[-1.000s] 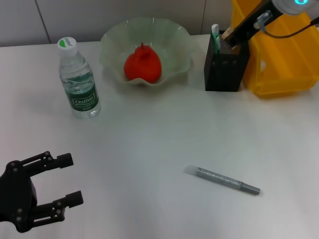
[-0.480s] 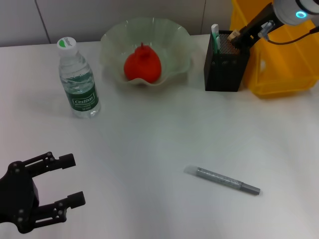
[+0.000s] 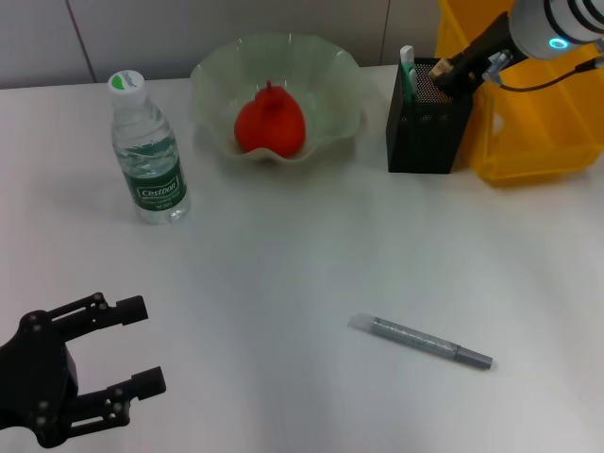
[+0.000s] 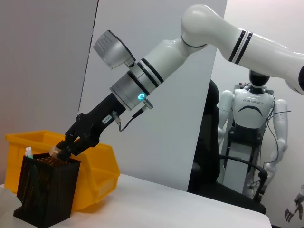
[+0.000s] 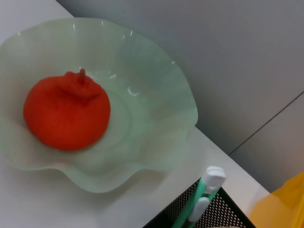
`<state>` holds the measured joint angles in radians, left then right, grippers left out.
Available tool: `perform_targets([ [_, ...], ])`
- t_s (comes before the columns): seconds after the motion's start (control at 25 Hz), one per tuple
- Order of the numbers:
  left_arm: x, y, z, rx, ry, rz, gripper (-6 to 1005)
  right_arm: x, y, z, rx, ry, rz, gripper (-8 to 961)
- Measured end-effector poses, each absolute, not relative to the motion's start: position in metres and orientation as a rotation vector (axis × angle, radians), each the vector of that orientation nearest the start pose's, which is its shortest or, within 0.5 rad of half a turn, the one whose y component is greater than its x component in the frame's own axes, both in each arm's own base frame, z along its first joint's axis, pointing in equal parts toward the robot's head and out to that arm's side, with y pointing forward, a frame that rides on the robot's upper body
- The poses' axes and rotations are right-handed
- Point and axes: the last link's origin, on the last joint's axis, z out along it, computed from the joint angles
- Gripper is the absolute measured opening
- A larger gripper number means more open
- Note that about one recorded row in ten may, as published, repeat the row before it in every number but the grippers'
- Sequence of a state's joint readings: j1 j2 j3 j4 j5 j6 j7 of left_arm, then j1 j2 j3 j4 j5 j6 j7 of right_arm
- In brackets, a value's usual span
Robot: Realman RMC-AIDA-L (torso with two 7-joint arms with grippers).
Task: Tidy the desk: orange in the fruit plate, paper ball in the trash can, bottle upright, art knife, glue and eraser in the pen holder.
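Partly hidden: right claw (image 3: 444,72) over pen holder (image 3: 427,127) | held item unclear

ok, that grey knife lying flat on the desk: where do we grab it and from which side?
Probably mid-body, from straight above. The art knife lies flat and alone on the desk, slim and long, running diagonally, so the fingers should close across its narrow width. Its near end narrows to a darker tip, a poorer hold. The open left gripper sits nearest; the right gripper is at the pen holder.
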<state>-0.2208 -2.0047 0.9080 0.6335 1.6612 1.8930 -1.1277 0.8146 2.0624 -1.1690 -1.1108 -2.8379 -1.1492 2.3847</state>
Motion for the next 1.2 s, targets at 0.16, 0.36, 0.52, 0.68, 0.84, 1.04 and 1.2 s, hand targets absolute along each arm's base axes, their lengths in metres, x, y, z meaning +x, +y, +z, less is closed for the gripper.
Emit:
perform_targets([
  [0.16, -0.295, 0.224, 0.026, -2.753, -0.424, -1.07, 768, 0.172, 0.454, 0.042, -2.278, 0.551, -0.38, 275],
  [0.36, -0.294, 0.226, 0.028, -2.747, -0.419, -1.07, 768, 0.17, 0.455, 0.043, -2.274, 0.548, -0.372, 349],
  [0.52, -0.294, 0.226, 0.028, -2.748, -0.418, -1.071, 769, 0.164, 0.451, 0.045, -2.284, 0.564, -0.371, 496],
  [0.68, -0.295, 0.226, 0.029, -2.75, -0.414, -1.063, 769, 0.145, 0.434, 0.056, -2.314, 0.596, -0.378, 655],
  [0.84, -0.295, 0.227, 0.03, -2.749, -0.404, -1.057, 768, 0.126, 0.412, 0.06, -2.386, 0.663, -0.432, 653],
  [1.04, -0.295, 0.228, 0.03, -2.747, -0.398, -1.05, 768, 0.112, 0.388, 0.05, -2.529, 0.762, -0.58, 651],
  [1.2, -0.295, 0.229, 0.029, -2.749, -0.393, -1.052, 769, 0.114, 0.377, 0.033, -2.607, 0.82, -0.702, 649],
])
